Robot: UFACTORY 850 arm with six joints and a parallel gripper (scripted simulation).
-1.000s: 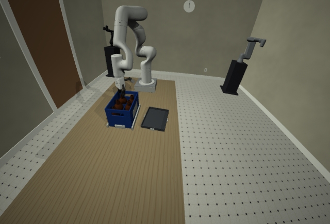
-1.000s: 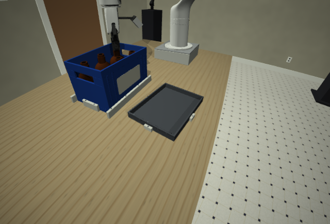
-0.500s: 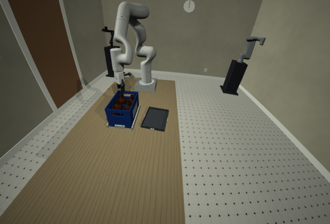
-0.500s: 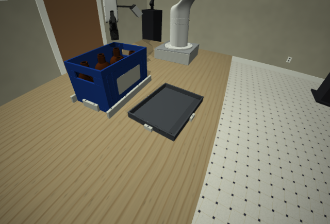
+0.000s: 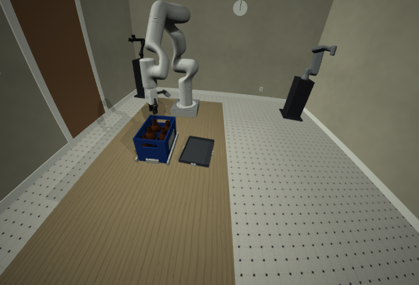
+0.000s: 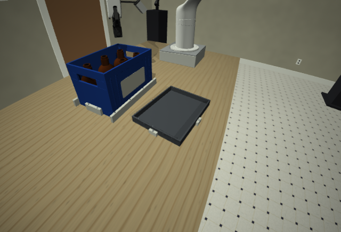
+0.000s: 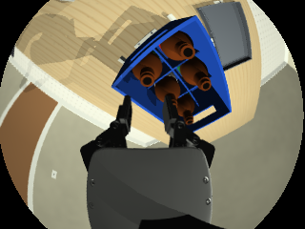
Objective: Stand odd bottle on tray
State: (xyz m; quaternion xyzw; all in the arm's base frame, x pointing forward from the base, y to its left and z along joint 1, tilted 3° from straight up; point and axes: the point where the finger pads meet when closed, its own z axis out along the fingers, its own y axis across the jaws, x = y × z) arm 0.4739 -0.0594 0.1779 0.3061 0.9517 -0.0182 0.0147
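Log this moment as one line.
claw: above crate, open, holding nothing | bottles: five in crate | tray: no bottle

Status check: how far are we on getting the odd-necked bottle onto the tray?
Done: nothing that shows. All five brown glass bottles stand in the blue plastic crate, and the dark grey tray holds no bottle. In hand: nothing; the pincer hangs above the crate's far end, its fingers apart. Left: pick the odd bottle, stand it on the tray, let go.
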